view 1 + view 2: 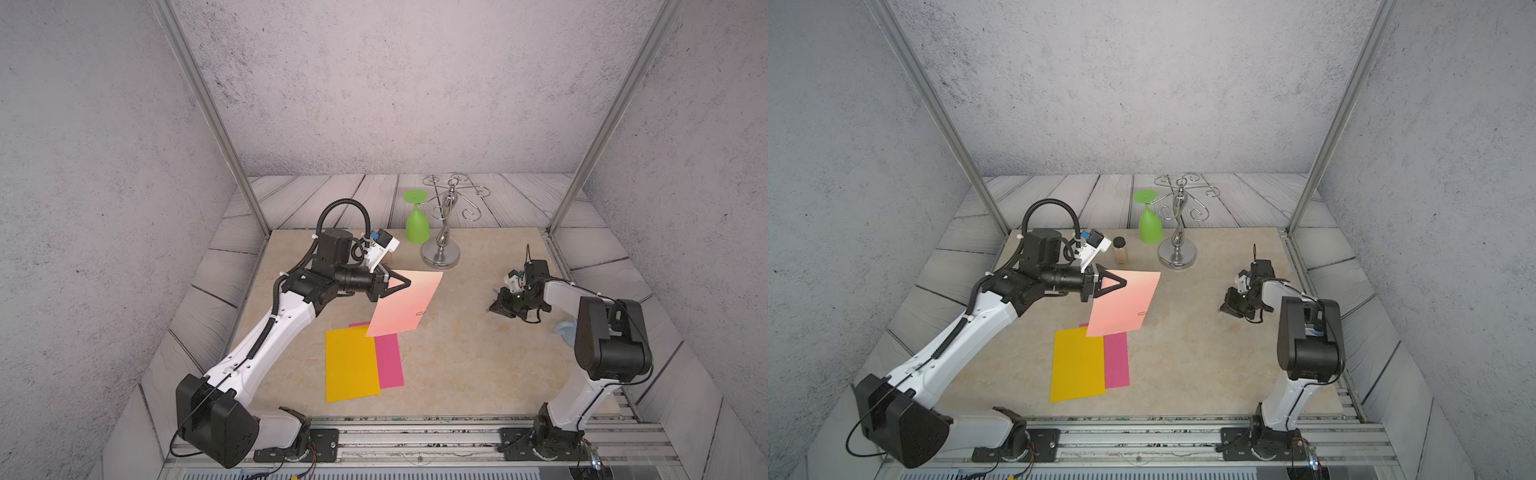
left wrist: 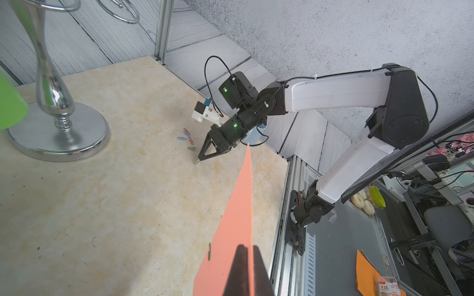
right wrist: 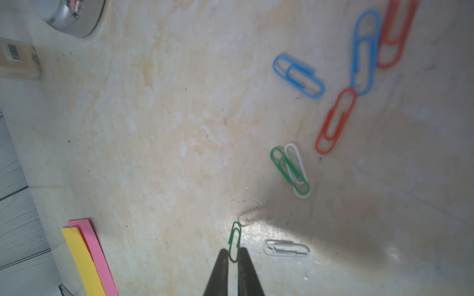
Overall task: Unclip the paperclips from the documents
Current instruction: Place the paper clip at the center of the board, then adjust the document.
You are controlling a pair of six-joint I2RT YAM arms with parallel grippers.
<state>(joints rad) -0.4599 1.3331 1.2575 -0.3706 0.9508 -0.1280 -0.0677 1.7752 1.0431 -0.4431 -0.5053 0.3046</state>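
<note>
Salmon pink paper sheet (image 1: 405, 303), edge clenched in left gripper (image 1: 409, 283), above counter (image 1: 457, 365); right gripper (image 3: 233, 249) slightly parted around green wire paperclip (image 3: 235, 241).

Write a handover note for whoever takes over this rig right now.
Left hand: shut on the salmon sheet, held up off the table.
Right hand: low by the loose clips, green clip between its tips; grip unclear.
Yellow sheet and magenta sheet: flat, overlapping, no clips visible on them.
Done: seven clips lie loose on the table.
To do: pull the attached clip off the salmon sheet's edge.
</note>
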